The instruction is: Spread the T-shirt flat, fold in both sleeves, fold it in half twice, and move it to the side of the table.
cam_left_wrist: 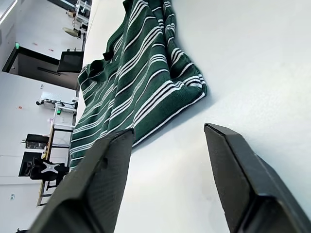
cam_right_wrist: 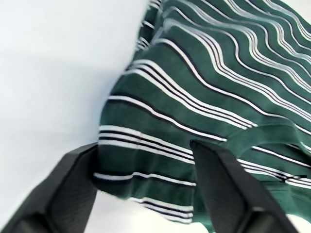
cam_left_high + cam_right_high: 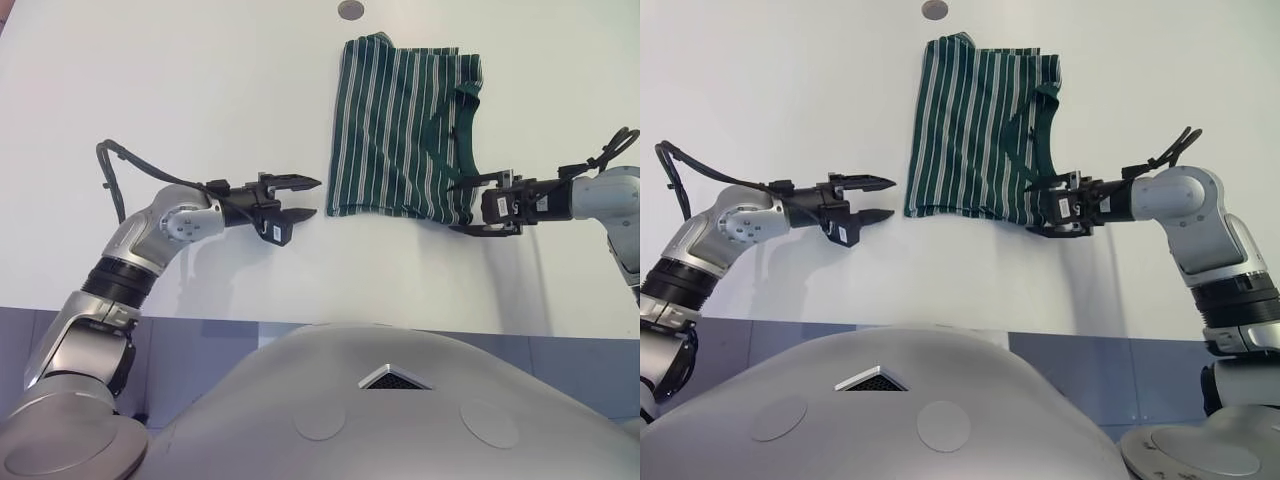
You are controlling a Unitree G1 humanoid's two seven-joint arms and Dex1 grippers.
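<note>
Left end effector (image 3: 314, 197) at centre-left, fingers apart, just short of the folded T-shirt (image 3: 400, 120), right end effector (image 3: 457, 208) at centre-right, fingers apart, straddling its near corner, shirt flat on table (image 3: 150, 80), upper centre-right.

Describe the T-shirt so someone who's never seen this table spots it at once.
On the white table, look toward the robot's right, just nearer than the small grey disc at the far edge. The T-shirt lies there folded, the only cloth: dark green with thin white stripes, one near corner between the right gripper's open jaws.
</note>
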